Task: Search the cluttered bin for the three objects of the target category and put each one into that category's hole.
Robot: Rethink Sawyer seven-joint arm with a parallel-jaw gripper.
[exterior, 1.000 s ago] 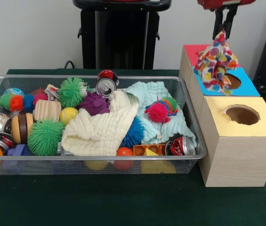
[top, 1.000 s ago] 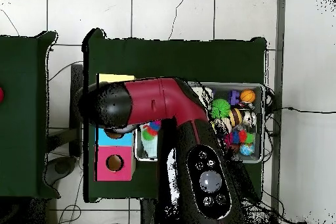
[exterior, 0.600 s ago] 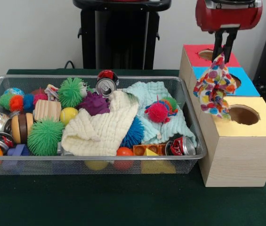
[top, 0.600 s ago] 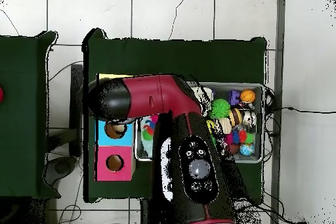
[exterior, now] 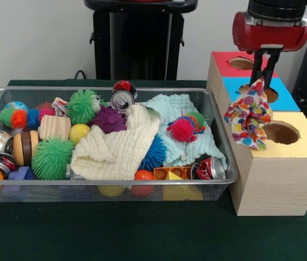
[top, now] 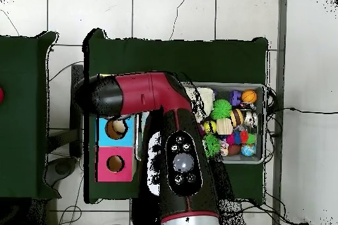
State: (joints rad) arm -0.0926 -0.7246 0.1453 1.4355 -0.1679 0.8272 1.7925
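The gripper (exterior: 264,68) hangs over the row of 3 wooden boxes beside the wire bin (exterior: 225,163), its 2 dark fingers (exterior: 258,66) closed on the top of a multicoloured spotted cloth (exterior: 248,113). The cloth dangles from them and drapes down across the near edge of the blue-topped box (exterior: 285,100) onto the left part of the yellow-topped box (exterior: 305,145), just left of the yellow box's round hole (exterior: 279,132). Behind these sits the red-topped box (exterior: 222,58), its hole visible below the red arm head.

Inside the bin, a cream waffle cloth (exterior: 115,147) lies in the middle, overlapping a pale mint cloth (exterior: 183,122) to its right. A pink spiky ball (exterior: 181,129) rests on the mint cloth. A purple spiky ball (exterior: 108,119), a drink can (exterior: 121,100) lying end-on and 2 green spiky balls (exterior: 51,157) sit to the left, with a crushed red can (exterior: 211,168) at the bin's front right corner.

In the overhead view, the arm (top: 148,97) covers the yellow box and much of the bin.
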